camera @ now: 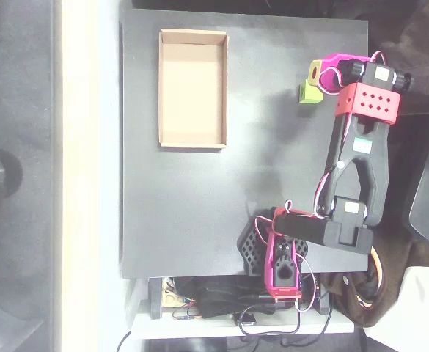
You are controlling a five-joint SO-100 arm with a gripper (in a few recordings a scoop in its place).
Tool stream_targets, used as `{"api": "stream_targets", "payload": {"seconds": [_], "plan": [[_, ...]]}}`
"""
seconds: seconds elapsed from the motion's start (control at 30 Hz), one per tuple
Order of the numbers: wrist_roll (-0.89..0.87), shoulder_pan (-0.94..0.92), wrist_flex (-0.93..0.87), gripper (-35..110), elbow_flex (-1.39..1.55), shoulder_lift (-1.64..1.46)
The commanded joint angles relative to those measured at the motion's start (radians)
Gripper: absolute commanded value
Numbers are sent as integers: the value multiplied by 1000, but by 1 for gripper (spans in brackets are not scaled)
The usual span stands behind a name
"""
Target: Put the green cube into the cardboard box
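The green cube sits on the black table near its right edge. My gripper, with magenta and yellow parts, hangs over the cube's upper right side, and its yellow tip lies just beyond the cube. From above I cannot tell how the jaws stand or whether they touch the cube. The cardboard box, a shallow tan tray with a bare bottom, lies at the table's upper left, well to the left of the cube.
The red and black arm runs down the table's right side to its base at the bottom edge, amid cables. A pale strip of floor borders the table on the left.
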State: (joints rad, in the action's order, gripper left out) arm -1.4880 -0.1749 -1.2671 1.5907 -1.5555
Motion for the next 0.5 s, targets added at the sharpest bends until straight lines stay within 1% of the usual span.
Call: {"api": "stream_targets", "payload": {"seconds": [0.0, 0.47], "plan": [[-5, -9, 8, 34, -28, -2], [-5, -6, 8, 33, -123, 184]]}}
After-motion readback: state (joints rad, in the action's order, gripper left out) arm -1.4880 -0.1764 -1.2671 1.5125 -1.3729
